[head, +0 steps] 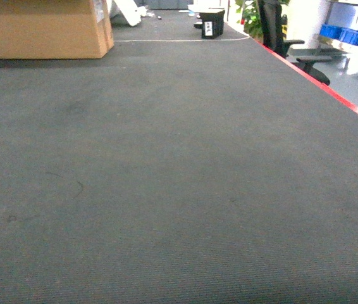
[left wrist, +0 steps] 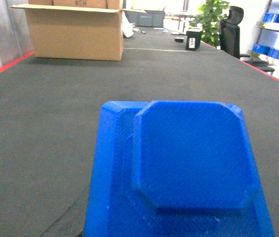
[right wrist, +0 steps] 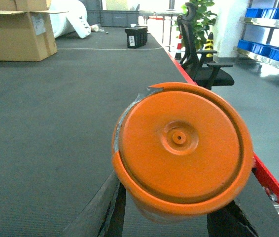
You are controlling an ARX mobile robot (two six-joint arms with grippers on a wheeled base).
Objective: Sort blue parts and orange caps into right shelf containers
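**Mia:** Where did the blue part [left wrist: 189, 163] go?

**Ben:** The left arm has it. It fills the lower middle of the left wrist view, flat face to the camera. I can see only a dark edge of the left fingers, so I cannot tell how they grip it.

**Mia:** And the orange cap [right wrist: 181, 148]?

**Ben:** The right gripper [right wrist: 166, 217] pinches it from below. 2 dark fingers [right wrist: 107, 207] press its sides, so its round face looks at the camera.

**Mia:** Why hold both up off the dark mat [head: 166, 177]?

**Ben:** I think the robot carries them so it can roll to the blue crates [right wrist: 272, 52]. Those sit on a shelf far off to the right, past the black chair [right wrist: 201, 59].

**Mia:** Not the cardboard box [head: 46, 28]?

**Ben:** No, that is not for these.
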